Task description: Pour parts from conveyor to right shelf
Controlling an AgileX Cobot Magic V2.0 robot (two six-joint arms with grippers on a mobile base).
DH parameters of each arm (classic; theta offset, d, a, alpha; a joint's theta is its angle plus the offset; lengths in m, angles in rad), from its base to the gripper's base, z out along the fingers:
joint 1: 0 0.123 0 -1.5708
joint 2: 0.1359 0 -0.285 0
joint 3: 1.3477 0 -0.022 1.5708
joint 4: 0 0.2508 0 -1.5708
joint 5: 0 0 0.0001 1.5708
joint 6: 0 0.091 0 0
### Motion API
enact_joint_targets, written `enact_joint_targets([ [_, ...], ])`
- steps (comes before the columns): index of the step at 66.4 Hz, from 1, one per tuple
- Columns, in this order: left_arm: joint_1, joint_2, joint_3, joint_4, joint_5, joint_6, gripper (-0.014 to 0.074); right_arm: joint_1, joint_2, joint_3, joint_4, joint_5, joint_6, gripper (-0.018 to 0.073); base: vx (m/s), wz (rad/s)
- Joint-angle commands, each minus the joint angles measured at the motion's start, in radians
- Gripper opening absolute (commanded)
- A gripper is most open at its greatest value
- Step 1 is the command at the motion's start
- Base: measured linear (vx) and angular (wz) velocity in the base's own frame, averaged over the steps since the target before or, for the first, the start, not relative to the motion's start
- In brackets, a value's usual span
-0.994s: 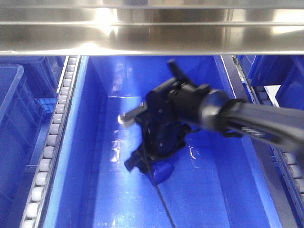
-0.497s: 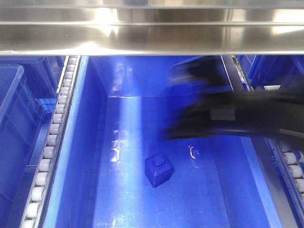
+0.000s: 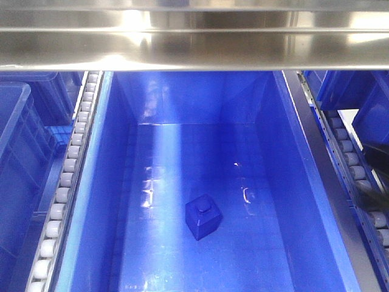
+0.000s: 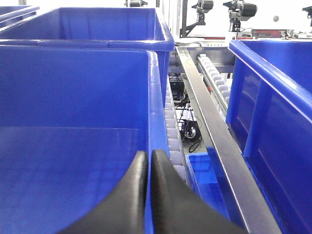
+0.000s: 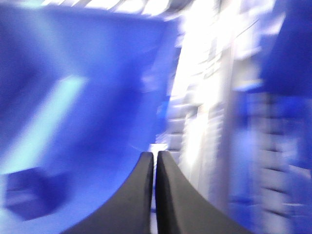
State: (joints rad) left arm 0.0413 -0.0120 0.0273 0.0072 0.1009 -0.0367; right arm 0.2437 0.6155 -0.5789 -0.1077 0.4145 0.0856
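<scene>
One blue part (image 3: 202,216), a small block with a knob on top, rests on the floor of a big blue bin (image 3: 103,182) on the right shelf (image 3: 194,45). Only my right gripper shows in the front view, at the right edge. My left gripper (image 4: 148,158) is shut with nothing in it, hovering over the rim of a blue bin (image 4: 154,97). In the blurred right wrist view my right gripper (image 5: 155,158) is shut and empty over blue bin wall, with a dark blue blur low at the left that may be the part (image 5: 29,192). The conveyor is out of view.
White roller tracks (image 3: 67,176) run along both sides of the bin, under a steel crossbar. More blue bins stand left (image 3: 21,158) and right (image 3: 364,103). In the left wrist view a steel rail (image 4: 214,131) and rollers separate two bins, with cables below.
My right arm has pulled out of the bin to the right and nearly left the front view. The blue part it was over now lies alone on the bin floor.
</scene>
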Motion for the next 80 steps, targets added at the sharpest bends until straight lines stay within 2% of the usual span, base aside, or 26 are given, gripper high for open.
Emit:
enact_joint_targets([
  [1, -0.005, -0.011, -0.02, -0.007, -0.079, -0.008, -0.0006, -0.045, -0.092, 0.059, -0.01, -0.123, -0.012, -0.0009, 0.0, 0.0],
  [11, -0.005, -0.011, -0.02, -0.007, -0.079, -0.008, -0.0006, -0.07, -0.238, 0.233, -0.01, -0.324, -0.012, -0.0009, 0.0, 0.0],
  [17, -0.005, -0.011, -0.02, -0.007, -0.079, -0.008, -0.0006, -0.07, -0.293, 0.296, -0.006, -0.39, -0.01, -0.0008, 0.0, 0.0],
  [72, -0.005, -0.011, -0.02, -0.007, -0.079, -0.008, -0.0006, -0.071, -0.315, 0.302, -0.007, -0.382, -0.005, -0.0008, 0.0, 0.0],
  [80, -0.005, -0.011, -0.02, -0.007, -0.079, -0.008, -0.0006, -0.123, -0.347, 0.302, -0.007, -0.382, -0.005, -0.0008, 0.0, 0.0],
])
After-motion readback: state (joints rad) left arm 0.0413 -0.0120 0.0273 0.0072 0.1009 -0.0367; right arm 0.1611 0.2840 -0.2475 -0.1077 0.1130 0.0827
